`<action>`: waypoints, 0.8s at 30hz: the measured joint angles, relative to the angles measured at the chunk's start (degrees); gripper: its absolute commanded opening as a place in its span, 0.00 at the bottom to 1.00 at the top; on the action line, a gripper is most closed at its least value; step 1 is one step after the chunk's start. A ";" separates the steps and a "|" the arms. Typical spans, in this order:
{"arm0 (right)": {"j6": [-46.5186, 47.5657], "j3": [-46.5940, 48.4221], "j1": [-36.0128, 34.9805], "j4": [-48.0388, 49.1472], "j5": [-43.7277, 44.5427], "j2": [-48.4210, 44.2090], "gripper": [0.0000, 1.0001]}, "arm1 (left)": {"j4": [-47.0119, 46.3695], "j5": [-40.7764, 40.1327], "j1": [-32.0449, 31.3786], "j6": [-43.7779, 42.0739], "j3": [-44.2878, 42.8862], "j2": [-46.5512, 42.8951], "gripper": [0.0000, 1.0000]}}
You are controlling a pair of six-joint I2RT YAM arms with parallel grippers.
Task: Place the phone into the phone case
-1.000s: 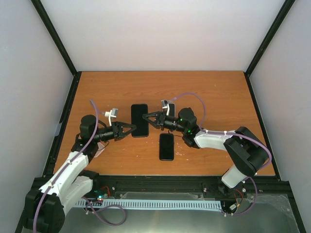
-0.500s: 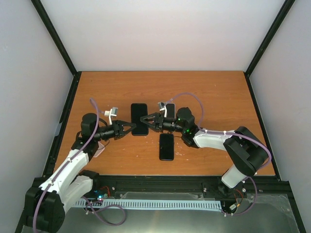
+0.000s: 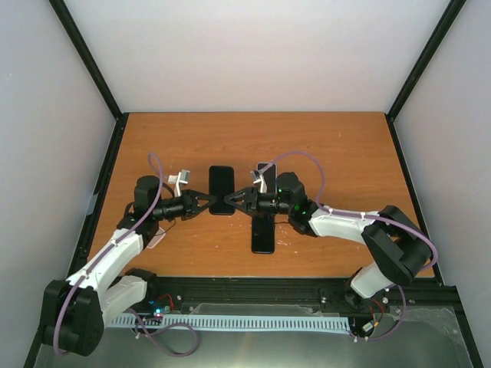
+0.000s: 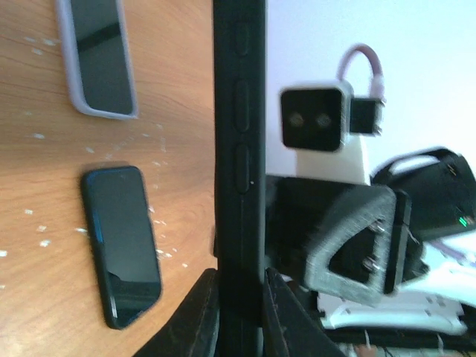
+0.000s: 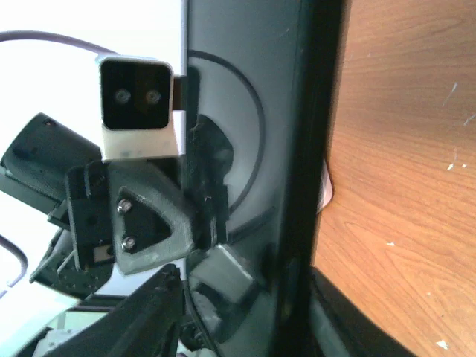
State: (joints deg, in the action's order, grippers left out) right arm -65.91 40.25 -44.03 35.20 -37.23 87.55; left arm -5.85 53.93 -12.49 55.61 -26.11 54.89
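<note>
A black phone case (image 3: 222,186) with raised side buttons is held up above mid-table. My left gripper (image 3: 211,203) is shut on its near end; in the left wrist view the fingers (image 4: 204,309) pinch the case's edge (image 4: 239,134). My right gripper (image 3: 232,201) meets it from the other side. In the right wrist view its jaws stand wide apart around the case's glossy face (image 5: 256,171), with the lower finger against it. A black phone (image 3: 263,231) lies flat just in front, also in the left wrist view (image 4: 123,242).
A second phone in a pale lavender case (image 4: 100,59) lies behind the right arm (image 3: 266,170). A small white scrap (image 3: 156,241) lies by the left arm. Black frame posts and white walls close in the table.
The right gripper has moved slightly toward the table's near side, meeting the left one at the near end of the black case. The left gripper has closed on it.
</note>
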 measured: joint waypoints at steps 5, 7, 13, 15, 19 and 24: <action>1.11 -1.05 0.07 -3.30 1.29 -0.87 0.74 | 3.13 -3.69 0.26 -1.92 -0.17 3.48 0.00; 2.10 -1.33 0.28 -6.36 2.14 -2.16 0.80 | 4.42 -4.87 0.22 -2.84 -0.44 5.51 0.00; 8.09 -1.03 1.88 -19.71 8.09 -10.29 1.00 | 6.88 -10.12 0.52 -5.33 -0.44 11.69 0.00; 10.62 -0.55 2.51 -25.53 11.65 -12.94 1.00 | 6.73 -10.80 0.61 -5.92 -0.50 14.16 0.00; 13.88 -0.44 3.41 -34.07 17.84 -17.62 1.00 | 6.45 -11.13 0.72 -6.86 -1.70 20.55 0.00; 15.78 0.13 4.13 -42.16 23.87 -20.35 1.00 | 5.97 -10.88 0.79 -8.11 -7.43 28.15 0.00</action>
State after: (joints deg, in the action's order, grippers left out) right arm -50.13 40.38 -39.90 -6.96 -13.37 67.20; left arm 0.12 43.05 -11.70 47.51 -33.54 83.05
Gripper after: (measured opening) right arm 0.998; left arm 0.117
